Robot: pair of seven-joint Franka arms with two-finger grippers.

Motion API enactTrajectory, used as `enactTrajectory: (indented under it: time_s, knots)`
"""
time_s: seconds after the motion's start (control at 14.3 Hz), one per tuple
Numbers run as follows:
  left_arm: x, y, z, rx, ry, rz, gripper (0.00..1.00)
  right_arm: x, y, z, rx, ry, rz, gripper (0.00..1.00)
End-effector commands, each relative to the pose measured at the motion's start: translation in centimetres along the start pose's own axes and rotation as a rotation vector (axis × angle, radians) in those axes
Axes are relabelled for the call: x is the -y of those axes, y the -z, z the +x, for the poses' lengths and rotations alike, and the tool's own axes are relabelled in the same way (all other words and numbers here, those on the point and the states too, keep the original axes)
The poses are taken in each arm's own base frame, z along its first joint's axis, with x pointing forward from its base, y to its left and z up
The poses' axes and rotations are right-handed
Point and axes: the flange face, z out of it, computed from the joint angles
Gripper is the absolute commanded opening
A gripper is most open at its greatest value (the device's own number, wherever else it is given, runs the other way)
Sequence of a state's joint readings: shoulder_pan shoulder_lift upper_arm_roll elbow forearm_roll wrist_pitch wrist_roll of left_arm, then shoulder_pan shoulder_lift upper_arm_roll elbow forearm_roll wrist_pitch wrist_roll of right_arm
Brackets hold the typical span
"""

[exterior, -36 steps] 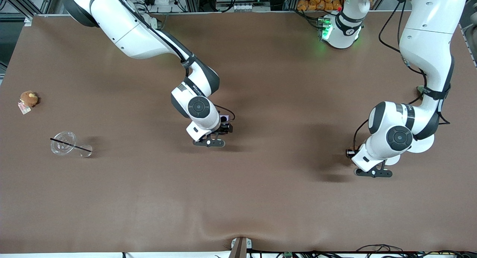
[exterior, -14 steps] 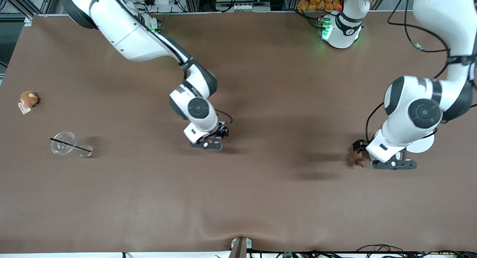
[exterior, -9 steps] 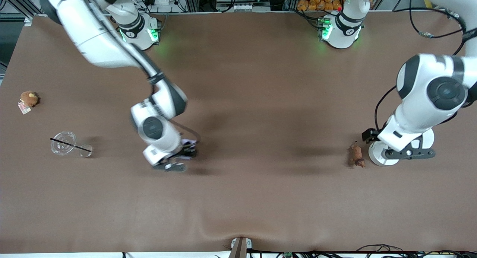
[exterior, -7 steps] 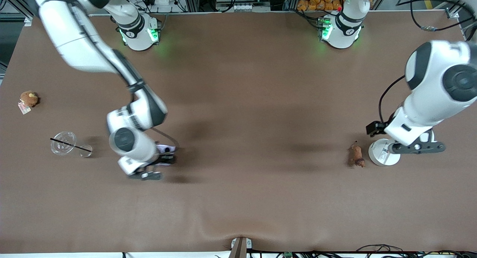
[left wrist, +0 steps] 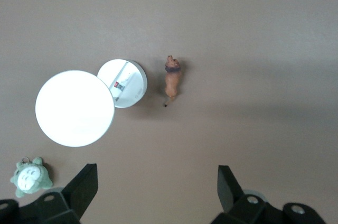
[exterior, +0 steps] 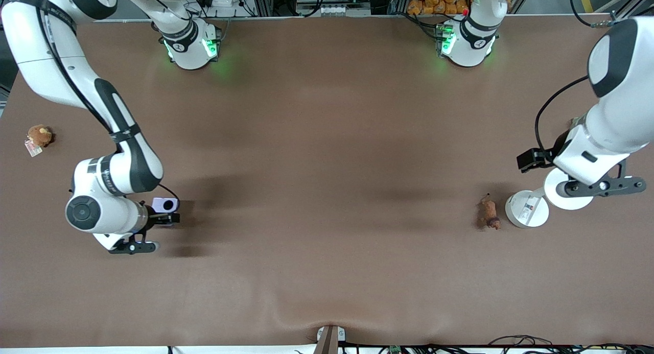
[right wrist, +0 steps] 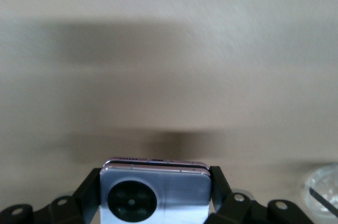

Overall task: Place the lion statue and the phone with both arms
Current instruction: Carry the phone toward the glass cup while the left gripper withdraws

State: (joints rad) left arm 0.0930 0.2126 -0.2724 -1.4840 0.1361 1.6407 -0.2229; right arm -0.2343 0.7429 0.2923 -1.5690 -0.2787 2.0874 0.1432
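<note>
Right gripper [exterior: 153, 226] has swung toward its table end, pinching the phone [exterior: 164, 205]; lion statue [exterior: 489, 213] is lying placed, left gripper [exterior: 595, 183] spread, lifting away.

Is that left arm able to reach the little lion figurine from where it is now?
Probably yes. The left claw hangs open near the lion statue, which lies uncovered on the table beside a small white disc, with nothing in between.
</note>
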Motion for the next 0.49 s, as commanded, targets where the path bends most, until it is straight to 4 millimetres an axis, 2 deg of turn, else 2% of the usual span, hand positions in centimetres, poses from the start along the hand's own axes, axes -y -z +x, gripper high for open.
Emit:
enactTrajectory:
  time_s: [0.0,0.28,0.42]
  knots:
    - [1.6,2.5,-1.8,0.018,0.022,-0.060,1.00,-1.8,-1.2,-0.7,0.032,-0.012,0.032,0.18]
    - [2.6,5.0,-4.0,0.028,-0.028,-0.060,1.00,-5.1,-2.0,-0.7,0.026,0.034,0.047,0.19]
    - [5.2,5.5,-4.0,0.020,-0.084,-0.063,1.00,-5.1,-2.0,-0.5,0.008,0.033,0.050,0.22]
